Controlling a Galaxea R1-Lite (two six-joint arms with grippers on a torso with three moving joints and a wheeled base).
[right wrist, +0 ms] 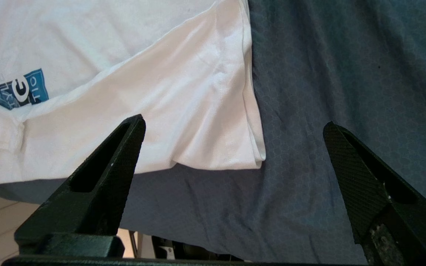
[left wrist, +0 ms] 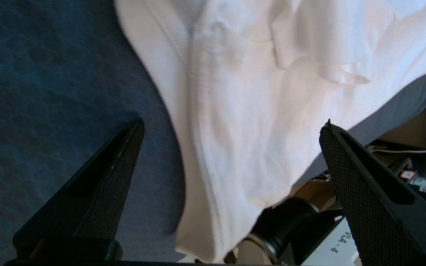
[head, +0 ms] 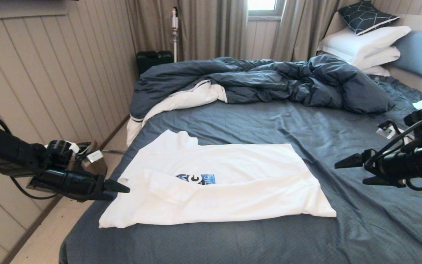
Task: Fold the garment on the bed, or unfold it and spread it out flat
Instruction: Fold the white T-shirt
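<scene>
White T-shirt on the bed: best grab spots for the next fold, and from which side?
Take the white cotton T-shirt at its two near corners: left hand on the sleeve-end corner, right hand on the hem corner. Come in low from each outer side; the near edge is already folded over, and those corners lie loose on the dark blue-grey sheet.

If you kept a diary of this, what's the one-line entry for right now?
white T-shirt: partly folded on bed | left hand: open, at shirt's left edge | right hand: open, off its right edge | nothing held

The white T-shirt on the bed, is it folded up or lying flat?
Partly folded. The white T-shirt has its near long side turned over onto itself, half covering the blue logo.
</scene>
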